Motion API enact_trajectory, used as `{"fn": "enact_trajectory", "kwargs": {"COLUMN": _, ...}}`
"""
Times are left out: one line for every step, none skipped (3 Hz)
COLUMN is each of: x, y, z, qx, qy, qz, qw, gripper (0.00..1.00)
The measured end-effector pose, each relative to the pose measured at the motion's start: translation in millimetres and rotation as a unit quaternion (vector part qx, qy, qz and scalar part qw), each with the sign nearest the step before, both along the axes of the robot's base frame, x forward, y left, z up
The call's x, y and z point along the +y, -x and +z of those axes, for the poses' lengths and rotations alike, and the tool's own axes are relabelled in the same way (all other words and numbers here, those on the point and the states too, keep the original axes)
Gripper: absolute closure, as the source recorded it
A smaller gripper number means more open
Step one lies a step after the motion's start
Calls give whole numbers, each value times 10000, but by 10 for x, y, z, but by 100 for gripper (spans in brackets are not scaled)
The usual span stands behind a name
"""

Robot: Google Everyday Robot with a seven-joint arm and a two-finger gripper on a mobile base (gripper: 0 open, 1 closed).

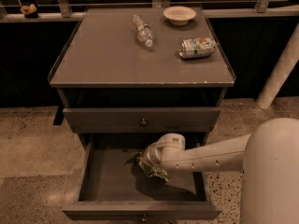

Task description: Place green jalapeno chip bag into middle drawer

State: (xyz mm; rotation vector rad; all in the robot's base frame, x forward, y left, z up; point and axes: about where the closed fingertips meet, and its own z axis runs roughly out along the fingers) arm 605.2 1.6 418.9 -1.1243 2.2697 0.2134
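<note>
The middle drawer is pulled open below the cabinet top, its flat floor bare on the left. My gripper reaches into it from the right, at the end of my white arm. It is shut on the green jalapeno chip bag, which is crumpled and sticks out at both sides of the gripper. The bag hangs just above the drawer floor, near the middle, and casts a shadow under itself. My wrist hides most of the fingers.
Above the open drawer is a closed drawer front with a round knob. On the cabinet top lie a clear plastic bottle and a silver-green can, and a pale bowl stands behind them. A white post stands at the right.
</note>
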Motion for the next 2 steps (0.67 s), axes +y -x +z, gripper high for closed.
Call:
{"fn": "enact_trajectory", "kwargs": {"x": 0, "y": 0, "z": 0, "qx": 0, "qy": 0, "qz": 0, "qw": 10000, "gripper": 82}}
{"fn": "enact_trajectory", "kwargs": {"x": 1, "y": 0, "z": 0, "qx": 0, "qy": 0, "qz": 0, "qw": 10000, "gripper": 59}}
